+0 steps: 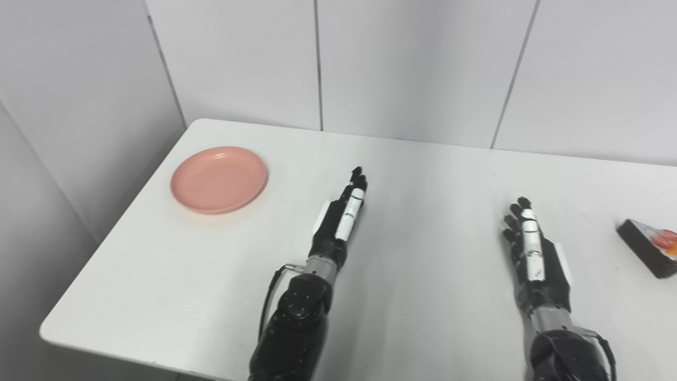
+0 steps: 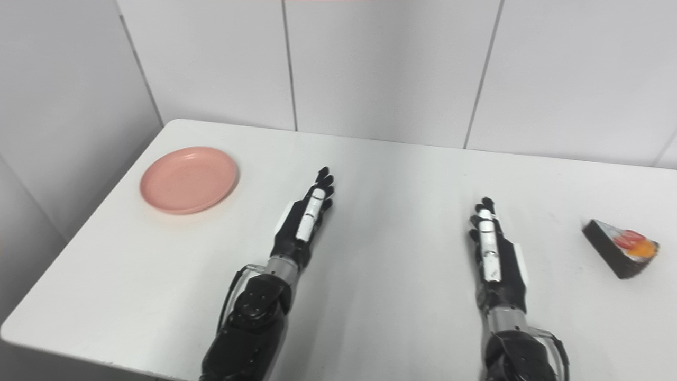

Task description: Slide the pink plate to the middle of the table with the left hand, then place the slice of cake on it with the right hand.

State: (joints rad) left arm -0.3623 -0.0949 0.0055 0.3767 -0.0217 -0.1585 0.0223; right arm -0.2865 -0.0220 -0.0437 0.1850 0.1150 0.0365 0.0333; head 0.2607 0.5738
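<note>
So the plate [image 1: 219,179] is sitting near the far left corner of the table [image 1: 423,174], empty and nowhere near the middle. The cake [image 2: 622,247] — dark slice with something red and orange on top — lies over at the right edge, flat on the table. Both hands are held out over the table with nothing in them. The left hand [image 1: 341,217] is stretched out flat, fingers straight and pointing away, well to the right of the plate and not touching it. The right hand [image 2: 494,254] is the same deal — fingers extended, slightly spread, empty, with a clear gap between it and the cake.
</note>
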